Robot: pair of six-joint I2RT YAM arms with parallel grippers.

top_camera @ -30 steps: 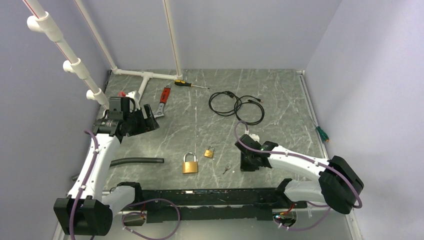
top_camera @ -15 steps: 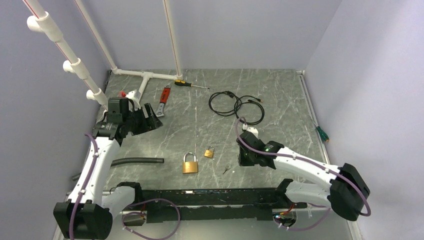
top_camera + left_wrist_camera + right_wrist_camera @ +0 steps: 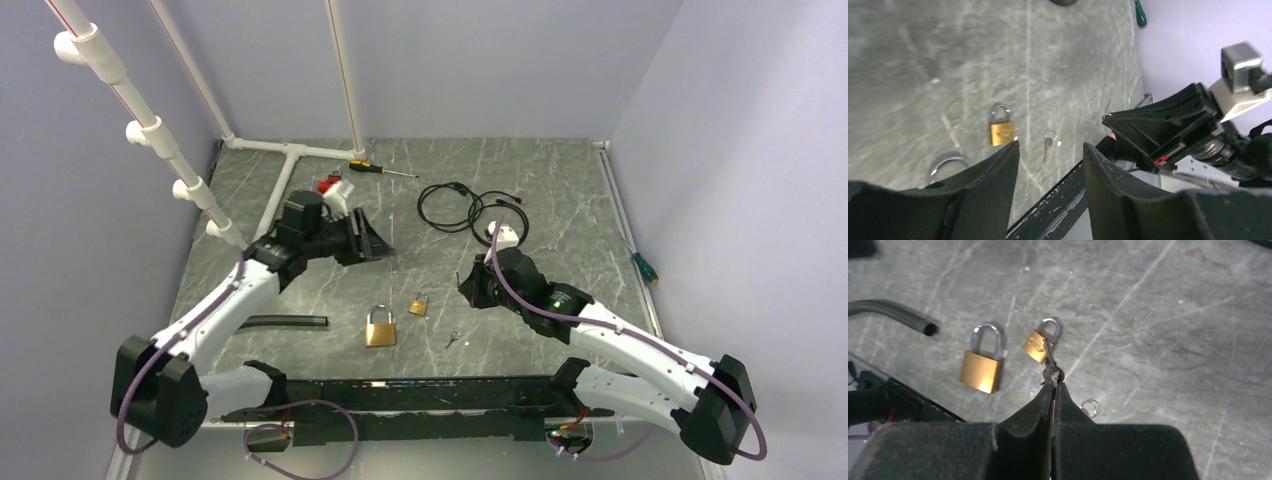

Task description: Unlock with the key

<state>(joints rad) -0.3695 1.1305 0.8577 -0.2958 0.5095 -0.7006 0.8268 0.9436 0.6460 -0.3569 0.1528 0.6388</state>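
Two brass padlocks lie on the grey table, a large one and a small one. My right gripper is shut on a small key, and its blade is well above the table, to the right of the small padlock. A second key on a ring lies loose on the table, to the right of the large padlock. My left gripper hovers behind the padlocks, open with nothing between its fingers.
A black tube lies left of the large padlock. At the back are a coiled black cable, a yellow-handled screwdriver and white pipes. A green-handled tool lies by the right wall.
My left arm swung from the back left corner toward the middle and its jaws narrowed somewhat. My right gripper closed, then moved back and left toward the small padlock.
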